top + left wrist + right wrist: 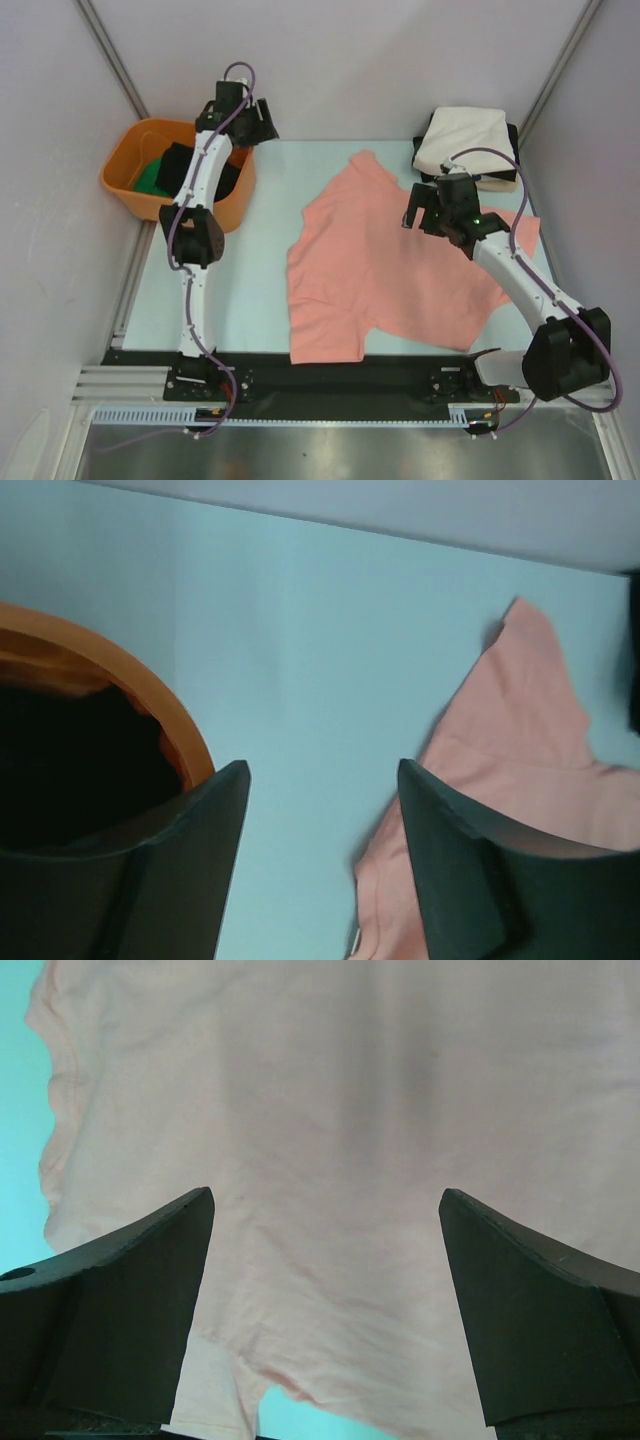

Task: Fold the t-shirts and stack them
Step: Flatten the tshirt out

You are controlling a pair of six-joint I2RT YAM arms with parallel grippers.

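Well, from up top, the salmon-pink t-shirt (390,265) lies spread flat in the middle of the tabletop (260,270). The right end effector (425,218) hangs over its top part, near a cream-white folded t-shirt (465,140) stacked on a black one (513,135) in the far right corner. The left end effector (252,125) hangs by the orange tub (130,160).

From the left wrist, its fingers (190,820) are spread apart, holding nothing, with the tub on one side and a pink sleeve on the other.

From the right wrist, the fingers (520,1270) are wide apart over pink cloth, holding nothing.
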